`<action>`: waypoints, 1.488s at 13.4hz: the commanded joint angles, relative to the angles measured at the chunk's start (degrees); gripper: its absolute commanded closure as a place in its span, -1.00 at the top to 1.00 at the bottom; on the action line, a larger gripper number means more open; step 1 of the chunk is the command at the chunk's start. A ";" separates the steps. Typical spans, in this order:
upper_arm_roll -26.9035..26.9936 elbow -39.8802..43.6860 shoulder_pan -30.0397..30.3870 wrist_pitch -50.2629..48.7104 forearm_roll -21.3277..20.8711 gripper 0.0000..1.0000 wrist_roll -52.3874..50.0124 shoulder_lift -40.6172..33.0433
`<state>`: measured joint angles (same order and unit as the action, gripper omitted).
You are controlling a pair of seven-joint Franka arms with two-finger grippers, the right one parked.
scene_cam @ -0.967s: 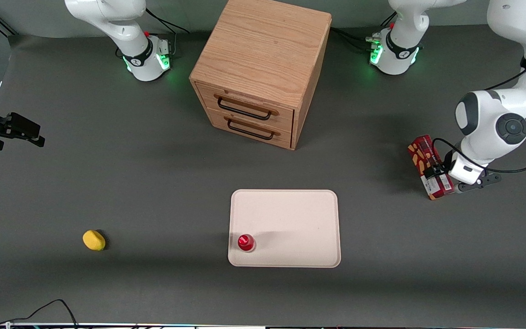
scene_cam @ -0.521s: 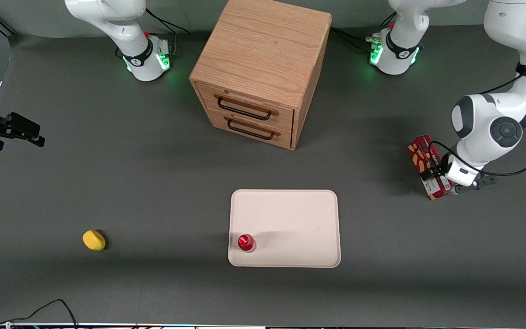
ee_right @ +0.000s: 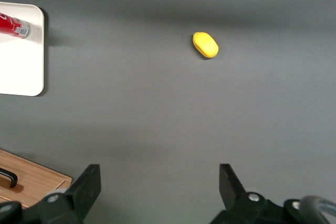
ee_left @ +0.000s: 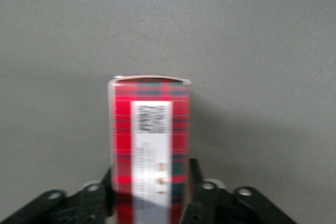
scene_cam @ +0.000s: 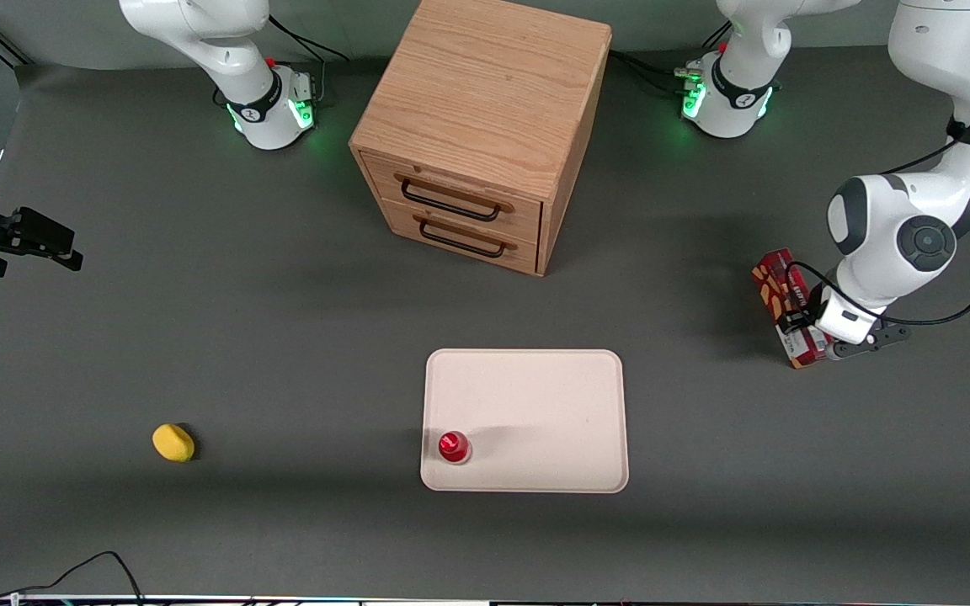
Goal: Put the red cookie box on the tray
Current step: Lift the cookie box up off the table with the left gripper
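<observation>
While the box (scene_cam: 785,296) stands on its long narrow edge on the desk (scene_cam: 283,337) toward the working arm's end, well apart from the tray (scene_cam: 535,396), the gripper (scene_cam: 803,323) sits low over its nearer half, and the wrist view shows the box (ee_left: 149,145) running straight out from between the two fingers (ee_left: 100,198), one on each long side. They straddle the narrow width closely; whether they already press the cardboard or stand just off it I cannot tell, though they are clearly not pressed together, since the box fills the gap. That is the relation the coming move turns on: the long axis points away from the wrist camera and the fingers cross it at right angles, so closing would pinch the short dimension, which I judge the right way to take a long narrow carton. In the front view the box's long axis runs roughly toward and away from that camera with a slight slant, and the grip falls nearer one end than the middle, so I would expect the free end to sag or swing a little once lifted. The tray lies sideways from here, toward the parked arm's end and somewhat nearer the front camera, with a small red-capped object (scene_cam: 454,446) standing in its near corner; most of its surface is bare, so the box could be set down on the open part without touching that object. The wooden cabinet (scene_cam: 477,135) stands farther from the camera and out of the likely path
</observation>
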<state>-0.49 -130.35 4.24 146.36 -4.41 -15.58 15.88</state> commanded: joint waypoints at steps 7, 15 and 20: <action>-1.62 2.36 -1.16 -10.27 -0.16 -1.00 -0.33 -5.93; -10.14 27.12 -1.68 -37.62 2.99 -1.00 -1.82 -5.70; -13.05 42.34 -9.57 -42.04 3.53 -1.00 -19.18 3.70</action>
<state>-13.77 -95.78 -1.28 106.81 -1.06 -27.26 13.80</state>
